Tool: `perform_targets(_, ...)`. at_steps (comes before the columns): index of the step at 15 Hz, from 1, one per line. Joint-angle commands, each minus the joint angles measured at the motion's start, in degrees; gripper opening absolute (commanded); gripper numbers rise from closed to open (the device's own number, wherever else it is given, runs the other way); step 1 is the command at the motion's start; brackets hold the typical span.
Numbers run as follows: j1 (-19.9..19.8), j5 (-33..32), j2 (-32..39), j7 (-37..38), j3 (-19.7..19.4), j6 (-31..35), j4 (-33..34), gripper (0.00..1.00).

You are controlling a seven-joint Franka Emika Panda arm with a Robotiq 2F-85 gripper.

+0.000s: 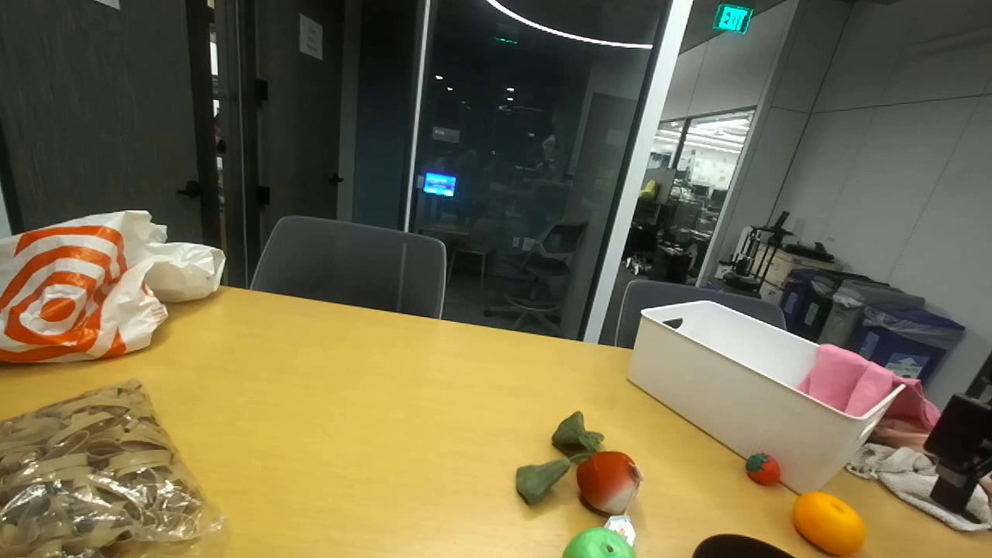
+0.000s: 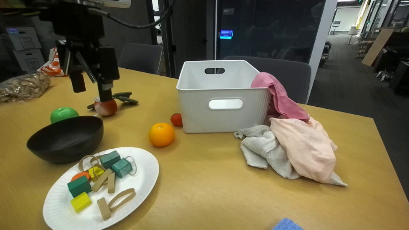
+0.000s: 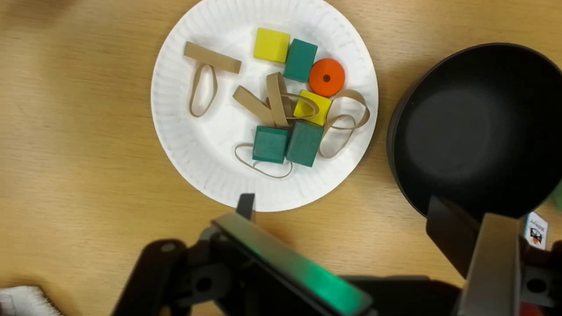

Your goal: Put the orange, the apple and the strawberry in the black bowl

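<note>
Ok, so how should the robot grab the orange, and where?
I'd grip the orange around its widest part, coming straight down from above. It's round with nothing on top, and it sits apart from the white bin and the black bowl, so the open jaws should have room on either side.

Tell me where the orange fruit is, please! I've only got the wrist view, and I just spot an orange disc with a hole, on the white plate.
Observer: In both exterior views the orange sits on the table, near a corner of the white bin.
Operator: And the strawberry?
Observer: It's on the table right next to the white bin; I can't tell if they touch.
Operator: What's the bit of green at my right edge?
Observer: An exterior view shows it's the apple, outside the black bowl.
</note>
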Motion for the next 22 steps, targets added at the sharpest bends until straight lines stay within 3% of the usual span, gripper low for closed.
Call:
perform_targets(1,0.3,-0.2,0.0,0.1,-0.3,-0.1,0.1,1.0)
perform_targets(19,0.7,0.7,1.8,-0.6,-0.6,-0.2,0.9,1.0)
perform_targets(22,2.0,0.5,5.4,-0.2,1.0,5.3,0.4,1.0)
